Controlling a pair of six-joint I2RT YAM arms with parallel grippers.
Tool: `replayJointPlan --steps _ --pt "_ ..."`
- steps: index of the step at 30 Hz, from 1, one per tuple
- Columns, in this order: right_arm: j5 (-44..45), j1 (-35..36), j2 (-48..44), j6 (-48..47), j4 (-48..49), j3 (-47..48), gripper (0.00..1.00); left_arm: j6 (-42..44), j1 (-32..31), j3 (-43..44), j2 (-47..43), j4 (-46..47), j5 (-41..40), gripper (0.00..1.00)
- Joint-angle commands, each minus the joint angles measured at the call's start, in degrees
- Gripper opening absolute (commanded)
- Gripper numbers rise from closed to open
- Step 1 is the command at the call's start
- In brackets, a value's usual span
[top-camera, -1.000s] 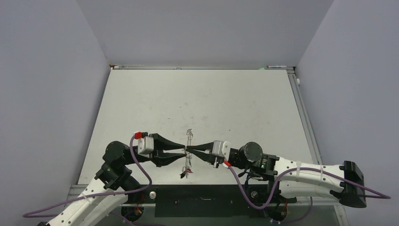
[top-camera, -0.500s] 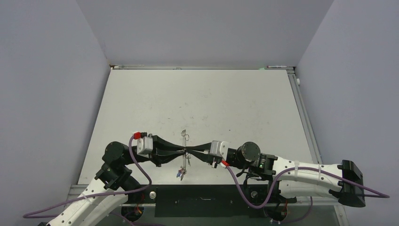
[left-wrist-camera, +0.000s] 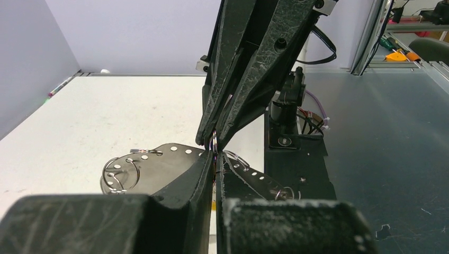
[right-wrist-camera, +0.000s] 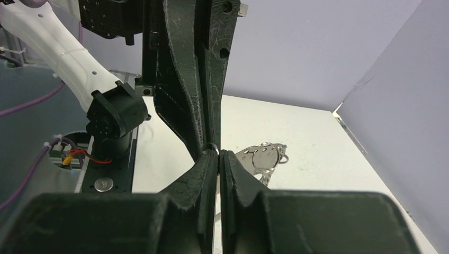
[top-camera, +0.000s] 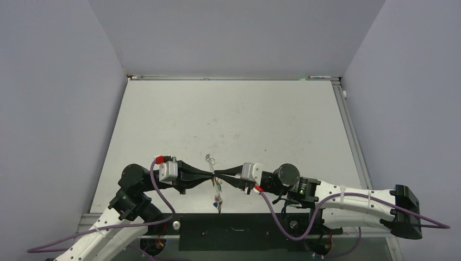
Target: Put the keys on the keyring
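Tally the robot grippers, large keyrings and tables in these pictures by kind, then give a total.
Grippers: 2 (left gripper, right gripper)
Keyring: 1
Table: 1
Total: 4

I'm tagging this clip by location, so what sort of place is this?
Probably a robotics lab test cell: a white table boxed in by plain lilac panels, with two cabled robot arms bolted at its near edge.
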Motion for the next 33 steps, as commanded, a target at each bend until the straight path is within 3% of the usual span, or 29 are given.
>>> replayJointPlan --steps 1,5,12,17,23,33 --pt "-3.6 0.27 -1.18 0.35 1.9 2.68 0.05 3.17 0.42 2.35 -0.68 -2.94 -3.36 0.0" --pt "-2.76 0.26 -1.08 0.39 -4.76 5.41 0.09 3.97 0.42 2.63 -1.03 -4.19 -4.09 0.0" --pt "-1.15 0.26 -2.43 -1.03 -15.53 9.71 0.32 4.77 0.44 2.96 -1.07 -5.09 -4.8 0.0" --pt "-1.95 0.26 -2.92 -2.87 -26.41 13.97 0.43 5.03 0.42 2.98 -0.45 -5.47 -4.86 0.0" --pt "-2.77 0.35 -0.13 -4.45 -42.87 20.98 0.45 4.64 0.26 3.03 1.39 -5.58 -4.3 0.0" --pt "-1.26 0.52 4.61 -5.36 -51.18 25.04 0.42 5.59 -3.43 4.16 6.03 -8.51 -4.92 0.0"
